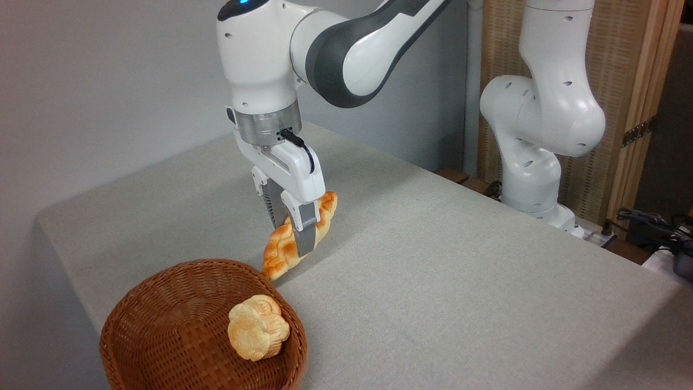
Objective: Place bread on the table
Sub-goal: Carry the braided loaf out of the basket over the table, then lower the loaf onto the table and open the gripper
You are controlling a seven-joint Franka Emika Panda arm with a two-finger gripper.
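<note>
Now the gripper squeezes the braided bread around its middle. It looks light and stiff, tilted over the table, so the middle seems the best place to hold.

A plain pale grey wall fills the left and far side of the scene, smooth and evenly lit, with no strong shadows on it. To the far right stands a folding screen of light woven slats set in pale wooden frames, with a small metal hinge on one upright. Right of the screen the room falls into dark shade. Low at the far right edge, a tangle of dark cables lies beside a white surface. The light is soft and diffuse throughout.
</note>
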